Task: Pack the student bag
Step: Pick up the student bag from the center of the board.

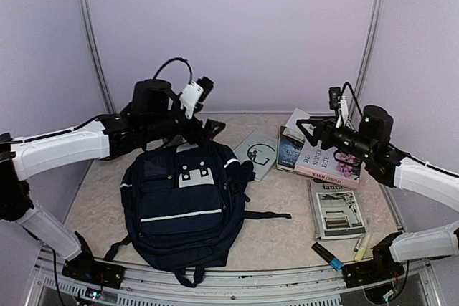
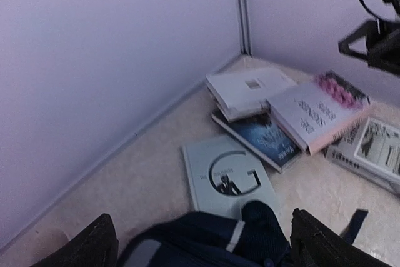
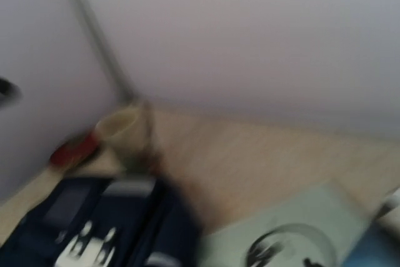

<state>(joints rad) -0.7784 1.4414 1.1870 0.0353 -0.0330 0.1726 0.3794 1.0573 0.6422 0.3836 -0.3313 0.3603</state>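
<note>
**Two white-and-black arms**

Left arm (image 1: pixel 61 150) and right arm (image 1: pixel 424 177): white shell links, round black joints. Left gripper (image 1: pixel 214 128) and right gripper (image 1: pixel 305 128) are all black, with dark matte fingers (image 2: pixel 94 245). White camera block (image 1: pixel 191 97) on the left wrist. Thin black cables (image 1: pixel 172 62) loop over both wrists. Small green lights (image 1: pixel 366 117) on a right arm joint. Black bases (image 1: pixel 86 270).

A: Item (a), the bag (image 1: pixel 183 206)?
B: Dark navy, with a white stripe and a white patch with dark square holes.
A: Item (b), the books?
B: Grey book (image 1: pixel 257 152), black G. Blue book (image 1: pixel 289 153), dark. White book (image 1: pixel 319 157), pink flowers.
A: Item (c)?
B: My arms (image 1: pixel 61 150): white, black at the joints.
A: Item (d), the table (image 1: pixel 272 238)?
B: Beige, mottled.
</note>
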